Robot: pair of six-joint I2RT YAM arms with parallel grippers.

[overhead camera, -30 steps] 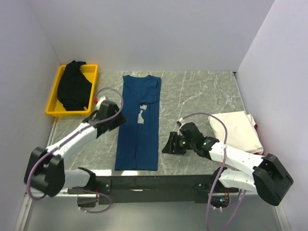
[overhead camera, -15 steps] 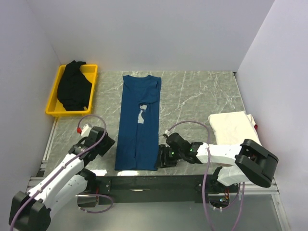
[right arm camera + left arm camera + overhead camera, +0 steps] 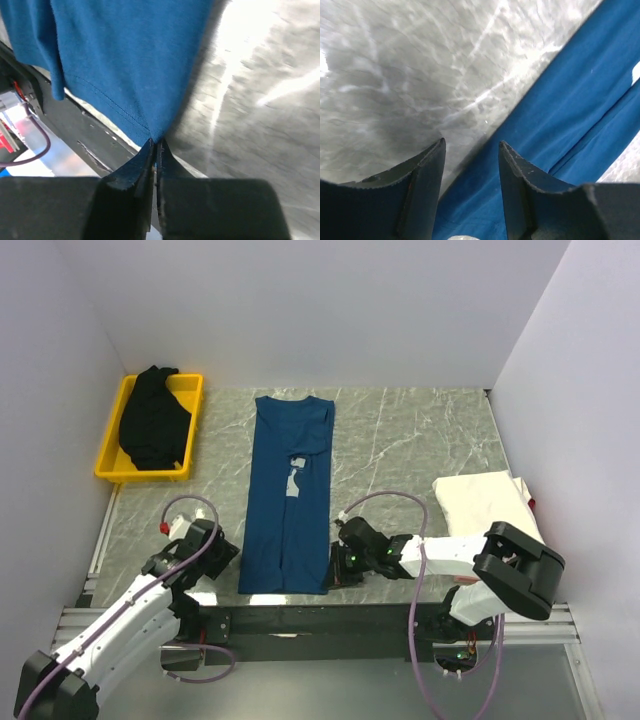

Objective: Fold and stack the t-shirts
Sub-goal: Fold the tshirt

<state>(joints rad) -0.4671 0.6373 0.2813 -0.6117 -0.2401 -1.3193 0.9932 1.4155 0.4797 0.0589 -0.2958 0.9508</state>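
Observation:
A dark blue t-shirt (image 3: 288,495), folded into a long strip with a pale print at its middle, lies flat on the grey marble table. My right gripper (image 3: 335,568) is at its near right corner and is shut on the hem (image 3: 155,142); the blue cloth (image 3: 125,55) fans out from the fingertips. My left gripper (image 3: 225,558) sits at the near left corner, open, its fingers (image 3: 520,170) astride the shirt's left edge (image 3: 570,115) without closing on it. A black t-shirt (image 3: 152,428) is heaped in a yellow tray. A folded white t-shirt (image 3: 490,505) lies at the right.
The yellow tray (image 3: 140,478) stands at the back left against the left wall. A black rail (image 3: 330,620) runs along the table's near edge just below the shirt's hem. Walls close in the left, back and right sides.
My left arm has pulled back from the shirt's middle left side to its near left corner, its jaws narrowing. My right gripper slid left to the near right corner and shut on the hem.

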